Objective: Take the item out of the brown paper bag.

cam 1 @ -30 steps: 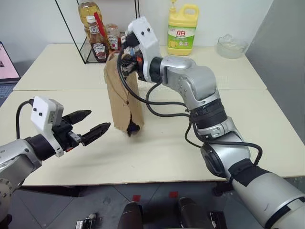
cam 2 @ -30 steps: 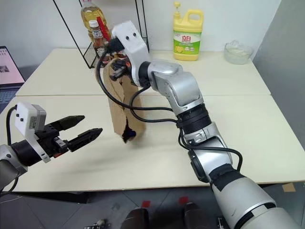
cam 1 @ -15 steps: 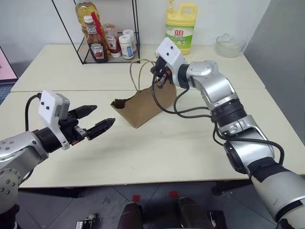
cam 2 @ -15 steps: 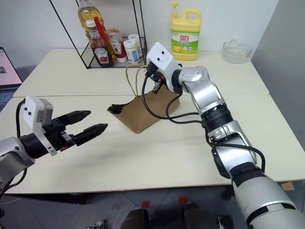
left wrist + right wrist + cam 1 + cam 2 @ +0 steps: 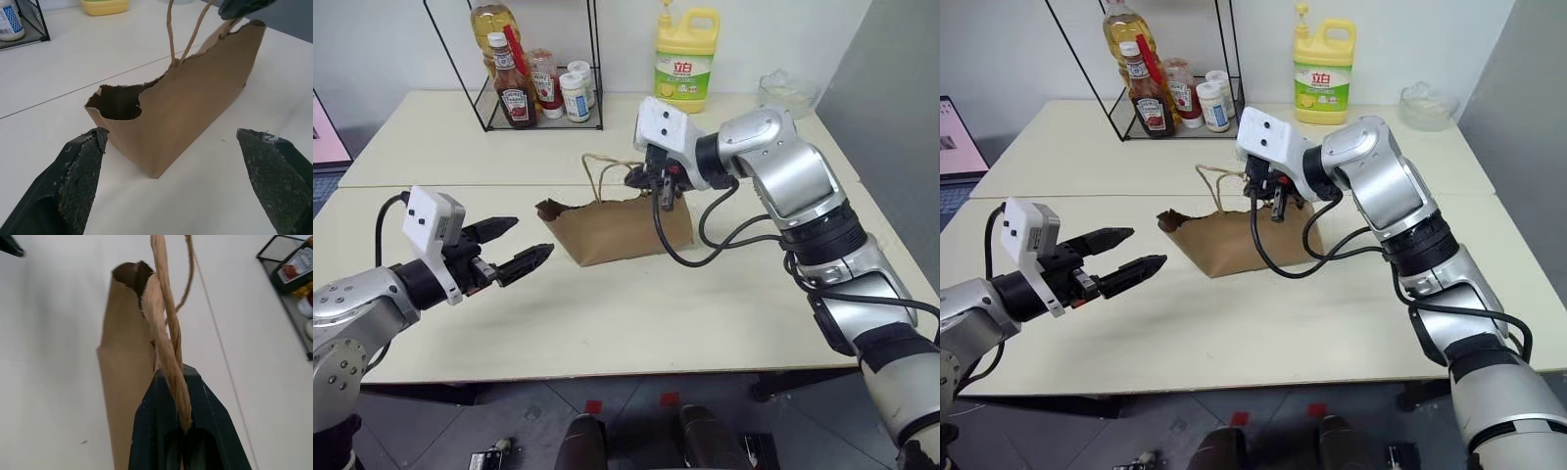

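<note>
The brown paper bag rests low on the table, nearly upright but slightly tilted, with its dark, torn mouth facing up. Its twine handles loop up above the rim. My right gripper is shut on a twine handle at the bag's upper right end. My left gripper hovers open a short way left of the mouth, its fingers spread wide and stopping short of the bag. The item is hidden; only shadow shows inside the mouth.
A black wire rack with sauce bottles and an oil bottle stands at the back left. A yellow detergent jug and a glass bowl stand at the back. A laptop edge shows far left.
My right gripper swung right and down, bringing the bag from hanging on end in the air, its torn mouth down, to nearly upright at the table with its mouth up. The left gripper stayed about where it was.
</note>
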Motion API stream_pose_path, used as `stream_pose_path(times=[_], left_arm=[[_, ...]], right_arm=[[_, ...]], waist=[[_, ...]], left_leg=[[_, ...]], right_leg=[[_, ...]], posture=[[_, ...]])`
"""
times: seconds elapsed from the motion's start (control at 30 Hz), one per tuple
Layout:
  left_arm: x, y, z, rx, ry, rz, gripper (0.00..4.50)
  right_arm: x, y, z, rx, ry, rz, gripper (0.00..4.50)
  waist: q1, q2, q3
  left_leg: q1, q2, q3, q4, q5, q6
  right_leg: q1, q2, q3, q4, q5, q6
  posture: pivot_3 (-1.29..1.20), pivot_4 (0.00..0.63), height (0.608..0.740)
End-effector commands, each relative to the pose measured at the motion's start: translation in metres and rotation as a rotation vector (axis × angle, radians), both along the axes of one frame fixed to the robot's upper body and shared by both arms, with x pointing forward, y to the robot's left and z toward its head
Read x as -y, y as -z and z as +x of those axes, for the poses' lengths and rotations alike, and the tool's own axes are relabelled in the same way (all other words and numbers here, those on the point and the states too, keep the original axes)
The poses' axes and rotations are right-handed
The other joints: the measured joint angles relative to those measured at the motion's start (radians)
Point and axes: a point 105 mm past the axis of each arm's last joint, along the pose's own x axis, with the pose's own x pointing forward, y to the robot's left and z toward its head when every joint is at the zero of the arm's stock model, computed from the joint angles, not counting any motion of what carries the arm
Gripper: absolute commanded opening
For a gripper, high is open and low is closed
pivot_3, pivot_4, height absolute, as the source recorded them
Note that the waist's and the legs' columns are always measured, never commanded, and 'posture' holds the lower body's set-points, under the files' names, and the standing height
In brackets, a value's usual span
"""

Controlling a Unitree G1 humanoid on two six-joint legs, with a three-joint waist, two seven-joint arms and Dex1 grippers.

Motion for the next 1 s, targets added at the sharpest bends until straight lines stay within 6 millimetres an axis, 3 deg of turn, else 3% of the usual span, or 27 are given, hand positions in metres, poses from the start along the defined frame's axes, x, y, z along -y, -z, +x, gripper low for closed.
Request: stream_pose_path(times=[0.03,0.23,0.5,0.6,0.93,0.97,1.0], left_arm=[[0.003,-0.006,-0.003,0.046,0.009,0.006,4.5],[0.002,-0.006,-0.003,0.044,0.005,0.007,4.5],[0.006,-0.008,0.003,0.046,0.021,0.013,4.5],[0.008,-0.008,0.006,0.043,0.036,0.016,4.5],[0.014,-0.013,0.018,0.046,0.087,0.029,4.5],[0.014,-0.014,0.019,0.046,0.09,0.031,4.5],[0.014,-0.014,0.02,0.046,0.096,0.034,4.5]], right_arm=[[-0.006,-0.015,-0.006,0.025,-0.018,0.04,0.01],[-0.007,-0.015,-0.007,-0.042,0.017,0.083,0.01],[0.011,0.001,0.016,0.013,0.108,0.063,0.01],[0.018,0.004,0.017,0.008,0.124,0.063,0.6],[0.045,0.003,0.011,0.007,0.176,0.075,4.17],[0.047,0.002,0.009,0.004,0.178,0.079,4.45],[0.051,0.0,0.005,0.001,0.177,0.084,4.45]], waist=[[0.0,0.0,0.0],[0.001,0.0,0.0],[0.001,0.0,0.0],[0.001,0.0,0.0],[0.003,0.0,0.0],[0.004,0.0,0.0],[0.004,0.0,0.0]], left_leg=[[0.0,0.0,0.0,0.0,0.0,0.0],[0.0,0.0,0.0,0.0,0.0,0.0],[0.0,0.0,0.0,0.0,0.0,0.0],[0.0,0.0,0.0,0.0,0.0,0.0],[0.0,0.0,0.0,0.0,0.0,0.0],[0.0,0.0,0.0,0.0,0.0,0.0],[0.0,0.0,0.0,0.0,0.0,0.0]], right_leg=[[0.0,0.0,0.0,0.0,0.0,0.0],[0.0,0.0,0.0,0.0,0.0,0.0],[0.0,0.0,0.0,0.0,0.0,0.0],[0.0,0.0,0.0,0.0,0.0,0.0],[0.0,0.0,0.0,0.0,0.0,0.0],[0.0,0.0,0.0,0.0,0.0,0.0],[0.0,0.0,0.0,0.0,0.0,0.0]], posture=[[0.0,0.15,0.74],[0.0,0.15,0.74],[0.0,0.15,0.74],[0.0,0.15,0.74],[0.0,0.15,0.74],[0.0,0.15,0.74],[0.0,0.15,0.74]])
